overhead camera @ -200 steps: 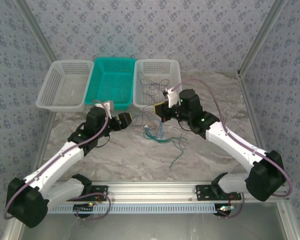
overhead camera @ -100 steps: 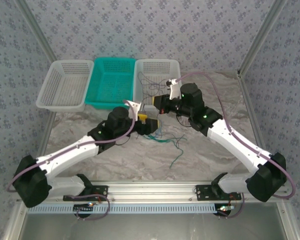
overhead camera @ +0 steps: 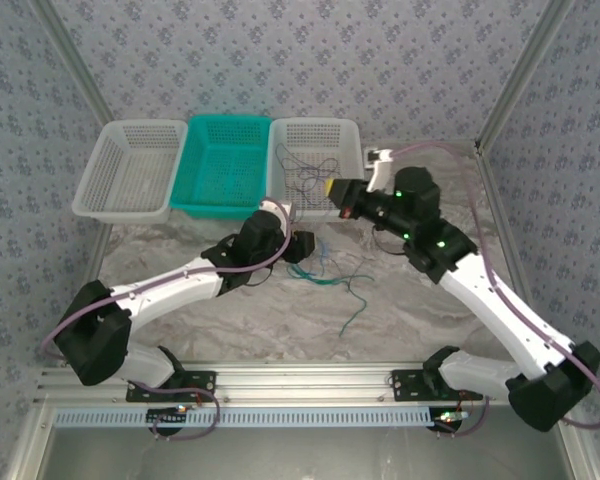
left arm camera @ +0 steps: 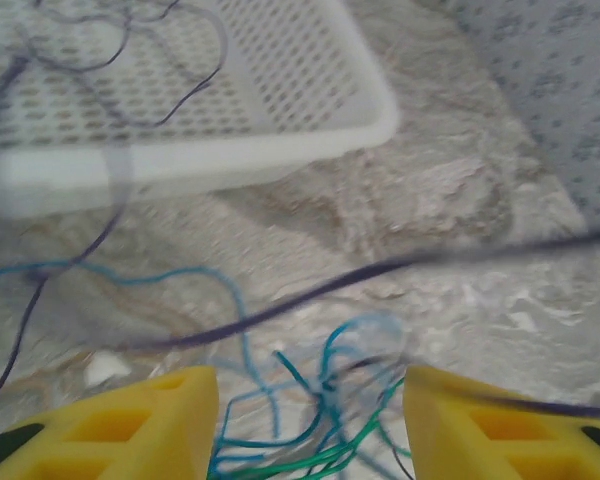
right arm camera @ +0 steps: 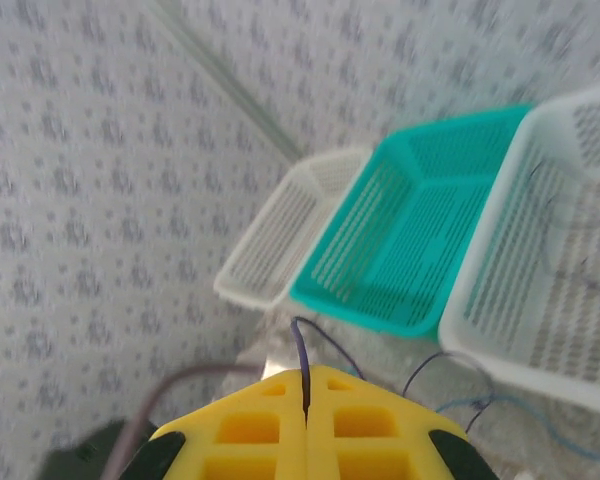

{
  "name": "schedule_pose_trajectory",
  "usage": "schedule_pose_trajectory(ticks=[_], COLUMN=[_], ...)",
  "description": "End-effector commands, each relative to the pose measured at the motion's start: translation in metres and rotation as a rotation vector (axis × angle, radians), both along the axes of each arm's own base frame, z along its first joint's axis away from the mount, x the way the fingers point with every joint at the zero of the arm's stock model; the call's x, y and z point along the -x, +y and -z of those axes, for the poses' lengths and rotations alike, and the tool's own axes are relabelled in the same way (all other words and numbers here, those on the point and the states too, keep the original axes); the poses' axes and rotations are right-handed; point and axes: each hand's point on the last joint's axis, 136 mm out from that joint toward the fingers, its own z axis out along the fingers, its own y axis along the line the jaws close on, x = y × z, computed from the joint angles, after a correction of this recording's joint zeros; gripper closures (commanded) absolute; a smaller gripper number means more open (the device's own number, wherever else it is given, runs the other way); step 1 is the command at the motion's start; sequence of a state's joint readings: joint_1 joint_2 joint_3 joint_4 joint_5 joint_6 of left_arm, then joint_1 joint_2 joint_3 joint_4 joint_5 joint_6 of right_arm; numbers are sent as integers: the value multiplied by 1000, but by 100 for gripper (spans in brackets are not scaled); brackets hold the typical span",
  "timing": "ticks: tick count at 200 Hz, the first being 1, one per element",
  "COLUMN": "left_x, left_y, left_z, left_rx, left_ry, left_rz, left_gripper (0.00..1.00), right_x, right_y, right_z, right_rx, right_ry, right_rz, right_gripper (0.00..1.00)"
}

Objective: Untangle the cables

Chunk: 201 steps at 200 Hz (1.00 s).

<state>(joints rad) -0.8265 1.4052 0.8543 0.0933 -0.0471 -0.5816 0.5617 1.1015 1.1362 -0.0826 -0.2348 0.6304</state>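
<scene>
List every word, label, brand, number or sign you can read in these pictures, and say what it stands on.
None can be read in any view.
The teal basket and the cables bear no lettering.
Any marks on the small fittings along the front rail are too small to read.

Teal basket [overhead camera: 230, 119]: perforated plastic. Tabletop [overhead camera: 420, 310]: marble-look, matt. Thin cables [overhead camera: 318, 272]: prob. plastic-sheathed.

- Seen from above, twelve o'clock of my parted left gripper [left arm camera: 305, 390]: the white basket [left arm camera: 280, 150] bars passage; a purple cable [left arm camera: 310, 293] crosses nearer;
- six o'clock: thin teal cables on the table [overhead camera: 280, 320].
</scene>
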Motion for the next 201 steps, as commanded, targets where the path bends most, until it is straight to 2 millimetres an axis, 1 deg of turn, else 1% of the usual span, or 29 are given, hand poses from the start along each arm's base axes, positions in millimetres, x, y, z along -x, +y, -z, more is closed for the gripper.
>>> schedule_pose_trajectory(ticks=[1,14,21,29,37,39,41,54,61,74,86,96,120,141,155,181,191,201], left_x=[7,10,12,13,13,13,14,14,15,16,18,21,34,44,41,28,27,27], left_y=[23,31,35,40,45,46,46,49,48,36,25,15,-20,-51,-65,-82,-87,-91], left_z=[26,34,37,40,42,42,43,43,42,31,17,3,-29,-44,-45,-26,-18,-9], left_rx=[-57,-74,-83,-94,-103,-105,-107,-106,-95,-46,14,74,190,225,214,190,200,207], left_ry=[53,69,74,81,83,84,85,86,81,49,12,-23,-69,-61,-71,-67,-53,-28], left_rz=[-73,-96,-109,-125,-142,-144,-146,-152,-140,-83,-30,25,218,365,376,376,384,393], left_gripper=[49,49,49,49,49,49,49,48,48,46,44,40,28,21,16,10,11,19], right_x=[-6,-10,-10,-9,-10,-8,-7,-6,-6,-5,-4,-6,-8,-10,-11,-11,-11,-12], right_y=[-24,-36,-43,-47,-51,-52,-53,-57,-57,-55,-53,-53,-52,-46,-41,-40,-45,-52], right_z=[-15,-17,-22,-29,-29,-42,-47,-59,-65,-76,-86,-91,-101,-107,-108,-112,-115,-119], right_rx=[-22,-26,-36,-44,-37,-45,-47,-53,-57,-68,-78,-82,-91,-114,-137,-147,-137,-131], right_ry=[-4,1,-10,-24,-30,-55,-65,-81,-89,-107,-126,-136,-153,-159,-149,-147,-152,-155], right_rz=[76,101,112,118,124,125,127,134,127,105,95,97,96,69,49,48,68,95], right_gripper=[100,100,100,100,100,100,100,100,100,100,100,100,100,100,100,100,100,100])
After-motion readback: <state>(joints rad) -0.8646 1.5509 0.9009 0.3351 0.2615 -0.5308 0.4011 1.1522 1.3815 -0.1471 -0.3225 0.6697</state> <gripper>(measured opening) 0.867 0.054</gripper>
